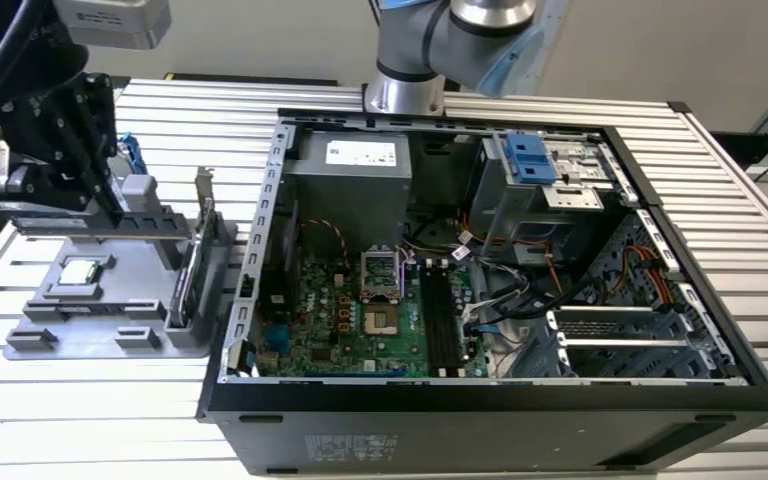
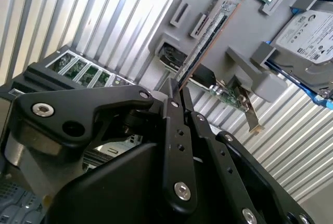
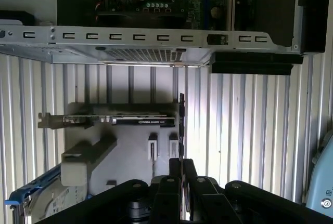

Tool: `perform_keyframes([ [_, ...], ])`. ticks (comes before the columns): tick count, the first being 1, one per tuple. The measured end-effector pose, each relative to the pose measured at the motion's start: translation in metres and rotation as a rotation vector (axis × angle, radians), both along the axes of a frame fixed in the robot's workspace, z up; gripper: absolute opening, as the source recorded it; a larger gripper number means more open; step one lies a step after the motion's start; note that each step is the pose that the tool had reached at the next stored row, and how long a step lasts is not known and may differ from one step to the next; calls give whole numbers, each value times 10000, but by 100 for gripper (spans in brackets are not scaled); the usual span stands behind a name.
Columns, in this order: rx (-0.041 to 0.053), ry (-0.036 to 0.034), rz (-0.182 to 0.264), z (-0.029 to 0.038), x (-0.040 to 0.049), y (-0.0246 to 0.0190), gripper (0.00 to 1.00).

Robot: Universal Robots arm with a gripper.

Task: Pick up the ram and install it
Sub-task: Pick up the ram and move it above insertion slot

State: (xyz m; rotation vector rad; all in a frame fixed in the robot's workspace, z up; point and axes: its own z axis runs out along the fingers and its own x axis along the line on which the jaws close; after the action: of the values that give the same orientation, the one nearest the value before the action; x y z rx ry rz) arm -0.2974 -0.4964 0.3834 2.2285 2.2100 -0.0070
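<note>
Jaws tight around the ram above its grey holder.

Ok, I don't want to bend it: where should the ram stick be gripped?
Probably pinch its flat faces near the top edge, coming straight down: the ram stick hangs from the gripper above the gray holder, leaving its lower part free.

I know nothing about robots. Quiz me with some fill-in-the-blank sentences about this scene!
1. The claw is closed on the ___, not the graphics card.
2. That part is held in the air above a gray holder, ___ the computer case.
3. The motherboard's long black slots are ___.
Missing words: ram; outside; empty.
</note>
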Motion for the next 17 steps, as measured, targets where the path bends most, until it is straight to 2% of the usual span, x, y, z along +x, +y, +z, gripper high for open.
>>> perform_keyframes([
  [17, 1, 0, -1, 0, 450, 0, 0],
])
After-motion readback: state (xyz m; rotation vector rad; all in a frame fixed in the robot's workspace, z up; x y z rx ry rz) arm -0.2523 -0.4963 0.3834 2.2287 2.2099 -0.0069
